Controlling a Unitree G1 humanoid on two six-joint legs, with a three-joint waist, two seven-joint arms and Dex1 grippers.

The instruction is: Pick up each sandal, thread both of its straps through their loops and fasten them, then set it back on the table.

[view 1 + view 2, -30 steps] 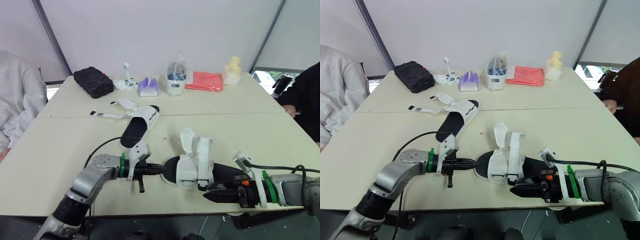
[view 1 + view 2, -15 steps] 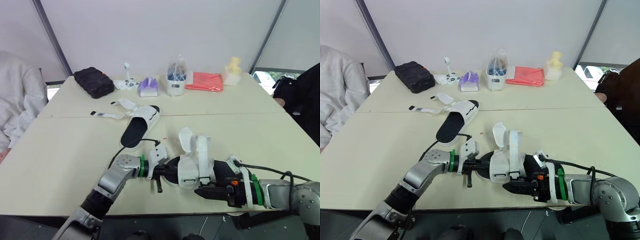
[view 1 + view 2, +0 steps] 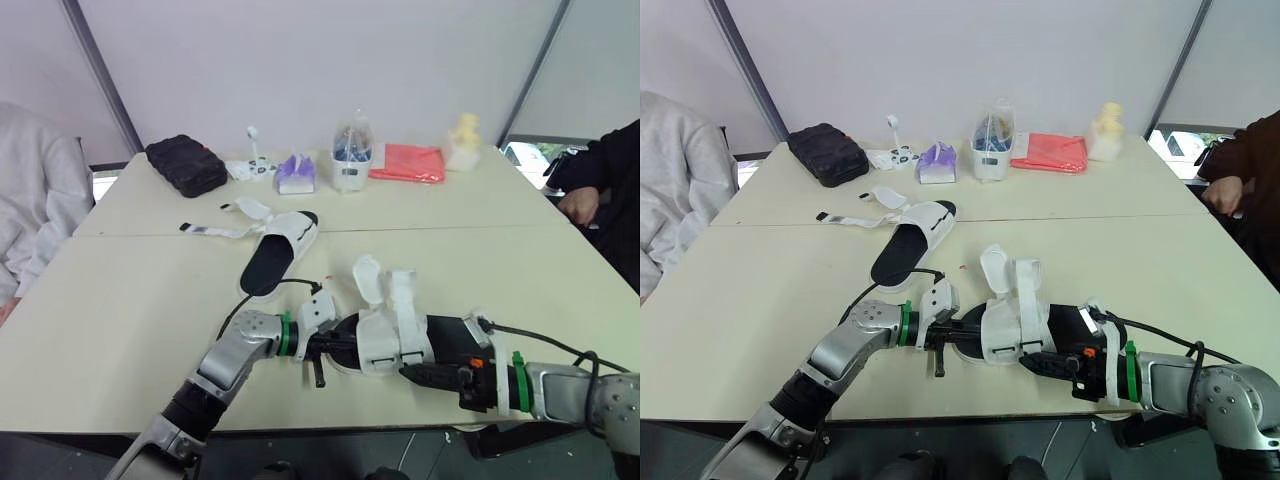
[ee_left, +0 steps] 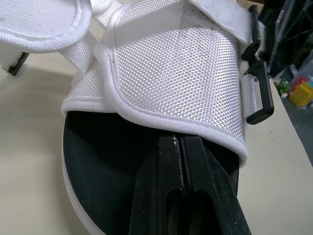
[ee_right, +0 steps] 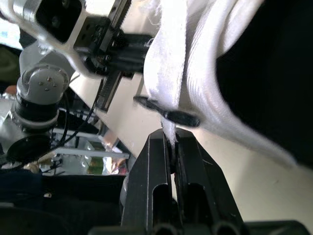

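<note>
I see the near sandal [image 3: 392,332] lying on the desk [image 3: 110,300], my left gripper [image 4: 180,143] with jaws together on its black sole [image 4: 100,147], my right gripper [image 5: 171,136] with jaws clamped on its white strap [image 5: 166,73].

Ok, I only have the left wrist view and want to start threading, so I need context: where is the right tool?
Observer: The right tool is at the near sandal's near edge, on the robot's right, shut on a strap edge.
Operator: Is that sandal fastened yet?
Observer: No, its two flaps stand up open.
Operator: And the other one?
Observer: The far sandal lies flat on the table, its loose straps trailing to the robot's left.
</note>
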